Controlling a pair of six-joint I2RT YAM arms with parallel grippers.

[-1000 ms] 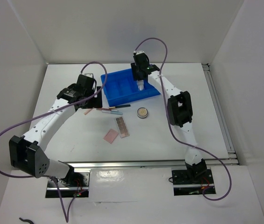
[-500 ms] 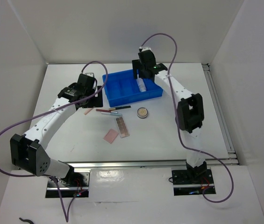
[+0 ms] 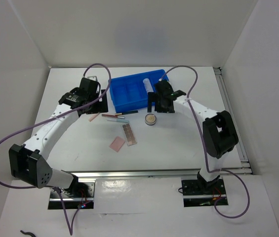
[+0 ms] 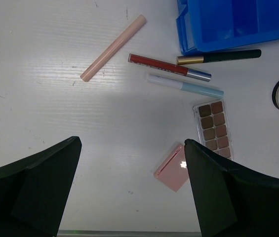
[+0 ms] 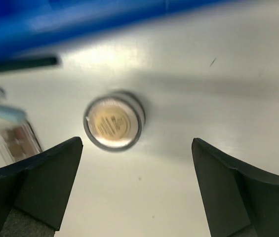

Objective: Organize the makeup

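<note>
Hovering over round beige compact, just in front of blue tray, R gripper stood spread, empty; L gripper likewise. Risk: off-centre closure could skid compact away.

The tube lies in the tray; compact, palette and pencils lie before it.

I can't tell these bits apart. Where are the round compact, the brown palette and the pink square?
Round compact (image 5: 113,123): right wrist view, lid centre.
Brown palette (image 4: 214,129): left wrist view, middle pans.
Pink square (image 4: 171,169): left wrist view, top face.
</note>
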